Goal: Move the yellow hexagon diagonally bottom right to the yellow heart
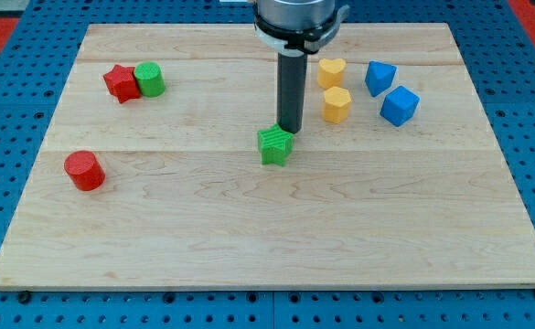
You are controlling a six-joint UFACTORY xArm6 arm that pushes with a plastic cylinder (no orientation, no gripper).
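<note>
The yellow hexagon [337, 104] lies in the upper right part of the wooden board, directly below the yellow heart [331, 71] and almost touching it. My tip [290, 131] stands left of the hexagon and a little lower, with a gap between them. The tip is right at the upper right edge of a green block [274, 144].
Two blue blocks [379, 78] [399, 105] lie right of the yellow pair. A red star [120, 83] and a green cylinder [149, 79] sit together at the upper left. A red cylinder [84, 170] lies at the left. The board's edge [267, 285] runs along the bottom.
</note>
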